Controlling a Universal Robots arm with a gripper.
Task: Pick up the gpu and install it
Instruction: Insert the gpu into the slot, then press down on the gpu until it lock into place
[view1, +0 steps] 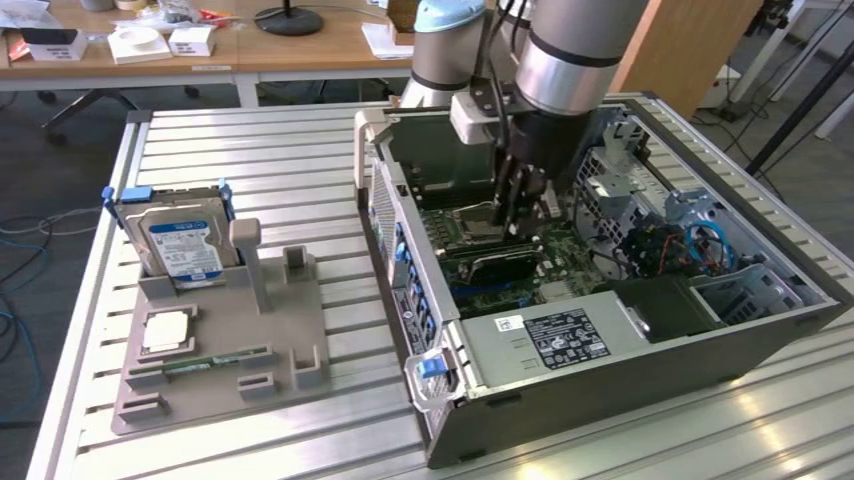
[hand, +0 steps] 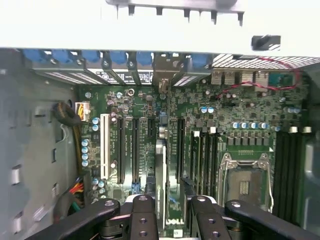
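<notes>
Far at the exterior view's left, on the slatted aluminium worktop (view1: 267, 150): a flat grey plastic parts holder (view1: 267, 330). Carries a silver hard drive with a blue-and-white label (view1: 180, 245) standing upright, a small square silver processor chip (view1: 163, 330) lying flat, and a narrow green memory stick (view1: 214, 360) near the front edge. Nothing card-shaped on the holder, and several of its slots bare, so pick-up judged done.

Further right, just beside the holder: an open grey metal computer case (view1: 601, 390), lying on its side with the green motherboard (view1: 561, 260) facing up. Reaching down into it from above, the silver and black robot arm (view1: 567, 50), ending in the black claw (view1: 514, 215) over the middle of the board.

Directly beneath the claw: the gpu, a thin dark green-black circuit card (view1: 501, 265), standing on edge on the motherboard, apart from the fingertips in this view.

In the wrist view, the gpu (hand: 161, 175) seen edge-on, in line with the long black expansion slots and apparently seated in one. Claw (hand: 172, 212) spread, one finger on each side of the card, a clear gap showing on at least one side; holds nothing, as far as can be told. To the other side of the board, the empty silver processor socket (hand: 245, 182).

Insertion judged done or very nearly so. Cannot tell whether fully pressed home or latched.
</notes>
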